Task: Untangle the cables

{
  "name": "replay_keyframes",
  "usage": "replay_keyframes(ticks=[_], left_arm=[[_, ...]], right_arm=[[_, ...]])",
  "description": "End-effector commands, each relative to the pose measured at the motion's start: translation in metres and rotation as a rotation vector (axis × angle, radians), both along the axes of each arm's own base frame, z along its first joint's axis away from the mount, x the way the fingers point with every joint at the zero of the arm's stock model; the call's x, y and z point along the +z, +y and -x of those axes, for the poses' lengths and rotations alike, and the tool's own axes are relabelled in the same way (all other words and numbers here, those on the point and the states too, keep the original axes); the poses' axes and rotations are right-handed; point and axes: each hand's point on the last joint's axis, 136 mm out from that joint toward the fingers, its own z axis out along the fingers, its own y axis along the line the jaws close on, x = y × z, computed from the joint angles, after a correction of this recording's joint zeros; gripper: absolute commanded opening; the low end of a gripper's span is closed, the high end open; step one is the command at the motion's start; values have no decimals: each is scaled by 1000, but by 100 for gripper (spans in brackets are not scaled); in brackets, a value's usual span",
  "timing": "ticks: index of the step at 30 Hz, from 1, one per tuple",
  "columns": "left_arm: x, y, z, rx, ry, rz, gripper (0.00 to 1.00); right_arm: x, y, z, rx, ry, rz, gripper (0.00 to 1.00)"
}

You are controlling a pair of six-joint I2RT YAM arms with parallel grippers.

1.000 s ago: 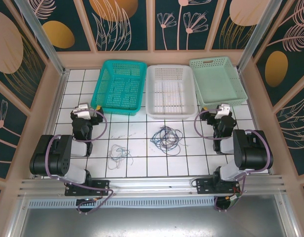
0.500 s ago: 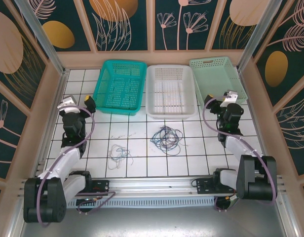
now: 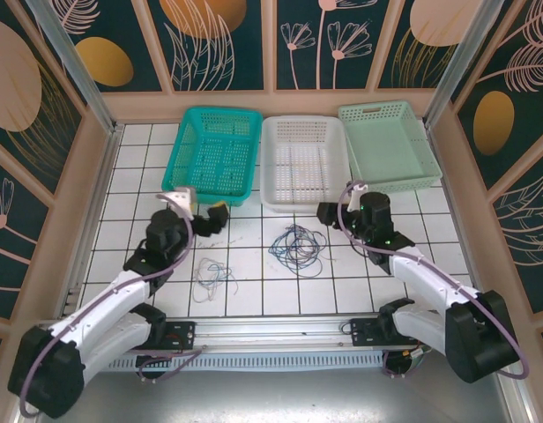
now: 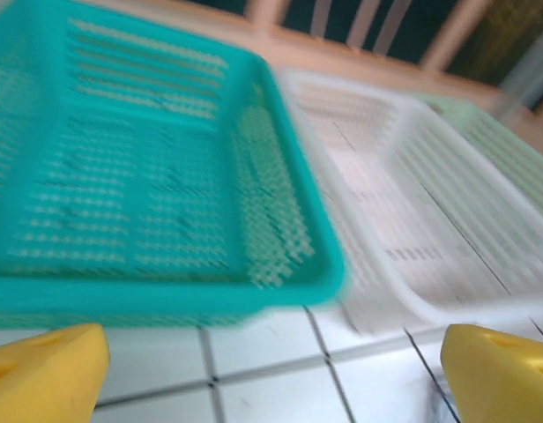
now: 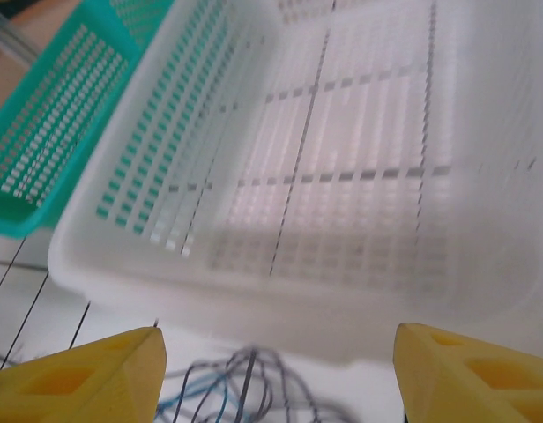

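Observation:
The cables lie on the white tiled table in two heaps. A dark navy and blue tangle (image 3: 297, 247) sits in the middle, and a smaller pale loop (image 3: 211, 275) lies to its left. My right gripper (image 3: 330, 214) hovers just right of and behind the dark tangle. In the right wrist view the right gripper (image 5: 276, 379) is open, its yellow fingers (image 5: 78, 383) wide apart, with the blurred cables (image 5: 245, 388) low between them and untouched. My left gripper (image 3: 207, 217) hangs in front of the teal basket, behind the pale loop. In its wrist view the left gripper (image 4: 271, 379) is open and holds nothing.
Three baskets stand in a row at the back: teal (image 3: 213, 154), white (image 3: 303, 163) and pale green (image 3: 388, 145). The teal basket (image 4: 166, 176) and white basket (image 4: 412, 220) stand close ahead of the left gripper. The white basket (image 5: 342, 176) looms right ahead of the right gripper.
Both arms swung in from the table's sides toward the middle. The left gripper now stands before the teal basket, the right gripper beside the dark tangle, its jaws slightly narrower. The cables have not moved.

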Motion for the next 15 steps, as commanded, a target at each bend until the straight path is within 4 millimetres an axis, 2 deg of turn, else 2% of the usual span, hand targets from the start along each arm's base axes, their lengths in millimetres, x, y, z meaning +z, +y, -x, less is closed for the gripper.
replay_keyframes(ticks=[1,5,8,15], left_arm=[[-9,-43,12,-150,33,-43,94],[-30,-90,24,-297,79,-110,89],[-40,-119,30,-381,101,-125,88],[-61,-155,35,-511,161,-148,77]], right_arm=[[-12,4,17,-24,81,-27,70],[-16,6,23,-36,116,-35,69],[-17,9,26,-29,127,-44,69],[-24,8,30,-26,168,-26,69]])
